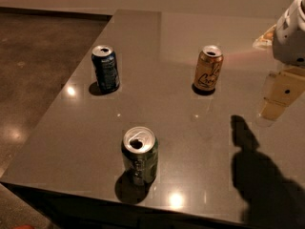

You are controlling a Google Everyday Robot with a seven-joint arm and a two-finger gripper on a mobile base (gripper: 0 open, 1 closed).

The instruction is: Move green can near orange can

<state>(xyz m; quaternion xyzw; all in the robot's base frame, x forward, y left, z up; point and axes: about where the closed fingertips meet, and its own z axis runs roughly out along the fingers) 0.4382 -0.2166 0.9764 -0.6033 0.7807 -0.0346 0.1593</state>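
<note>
Tool (274, 105) far right; green can (139, 155) opened.

Blue can (106, 68), glossy grey table (190, 147), floor (33, 56)

The robot's arm (291, 32) is showing at the far right edge as a bulky white shell with rounded corners, and warm light is tinting it slightly pink. A dark seam is running across the shell, and a small dark recess is sitting near its lower edge. Below it the tool (277, 99) is hanging over the right side of the table (190, 147), looking like a pale cream, flat-sided block narrowing toward its lower left end. One small dark dot, screw or hole, is marking its face. Its lower tip is looking yellower.
</note>
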